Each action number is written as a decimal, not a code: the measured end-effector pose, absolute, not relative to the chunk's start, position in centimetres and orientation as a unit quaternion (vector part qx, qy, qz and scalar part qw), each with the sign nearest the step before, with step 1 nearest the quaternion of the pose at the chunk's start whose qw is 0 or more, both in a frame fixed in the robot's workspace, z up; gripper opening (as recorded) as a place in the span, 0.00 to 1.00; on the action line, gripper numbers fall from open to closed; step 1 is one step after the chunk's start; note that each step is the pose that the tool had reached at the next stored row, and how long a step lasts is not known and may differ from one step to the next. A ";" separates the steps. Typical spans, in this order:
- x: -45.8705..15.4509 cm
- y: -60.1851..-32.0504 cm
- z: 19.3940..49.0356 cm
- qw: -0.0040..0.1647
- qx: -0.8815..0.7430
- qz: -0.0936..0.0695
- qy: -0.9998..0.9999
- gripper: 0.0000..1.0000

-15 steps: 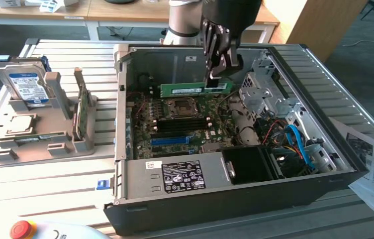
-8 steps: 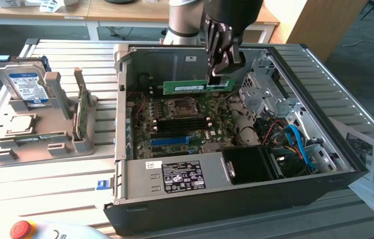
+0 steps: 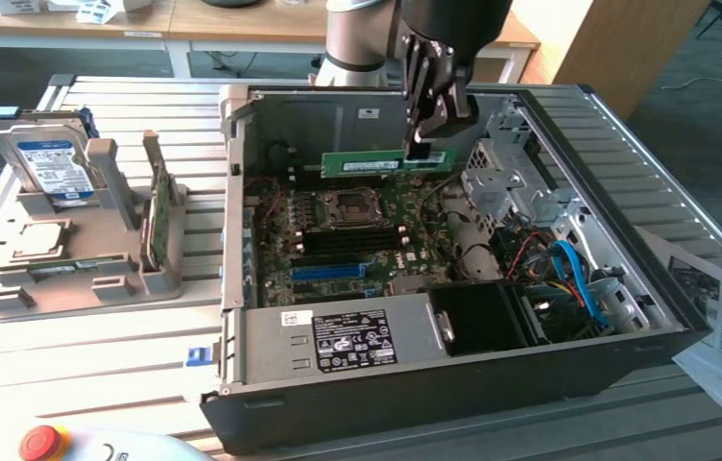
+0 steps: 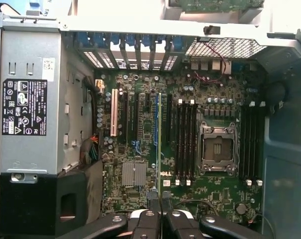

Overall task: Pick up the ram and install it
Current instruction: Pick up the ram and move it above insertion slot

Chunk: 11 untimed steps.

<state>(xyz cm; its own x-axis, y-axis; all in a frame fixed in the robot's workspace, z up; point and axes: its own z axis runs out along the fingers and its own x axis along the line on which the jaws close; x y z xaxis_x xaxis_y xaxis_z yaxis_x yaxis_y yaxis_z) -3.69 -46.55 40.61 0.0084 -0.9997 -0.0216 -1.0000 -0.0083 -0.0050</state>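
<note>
- Above the CPU socket (image 3: 342, 206), well clear of the motherboard (image 3: 399, 279), the gripper (image 3: 421, 146) hangs w/ its claw clenched on the ram (image 3: 380, 163). Stick is held on edge, long side level, approx at case-rim height.
- Grip sits off-centre, twd one end of the stick. Judgement: free end may swing, so slow moves, no jerks.
- Wrist view: ram (image 4: 160, 144) reads as a thin green line running parallel to the black DIMM slots (image 4: 185, 144) beside the socket (image 4: 218, 148), so the angle looks right.
- That line lies just past the slot bank, on the side away from the socket, close to the blue slot (image 4: 154, 119). Sideways offset wants trimming while high up, imo.
- Second slot bank (image 4: 252, 144) sits on the socket's other side. Which bank is meant, can't tell.
- Keep the stick upright; a tilt would prob. catch a slot wall or end latch.
- Room: open air over the socket, nothing tall on the board right beside it.
- Edges:
  - Rear case wall (image 3: 323, 120) stands behind the socket, near the ram's free end.
  - Drive cage (image 3: 502, 187) is beside the socket twd the exterior view's right, near the gripper body.
  - PSU (image 3: 342, 341) is well apart from the socket, on the front side.
  - Blue cables (image 3: 579, 279) lie beyond the cage, well apart.
</note>
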 end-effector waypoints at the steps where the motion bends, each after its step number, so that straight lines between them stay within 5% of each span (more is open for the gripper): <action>1: -3.6 -46.5 40.6 0.009 -0.710 0.006 0.704 0.12; 11: -3.6 -46.1 40.6 0.009 -0.709 0.006 0.705 0.12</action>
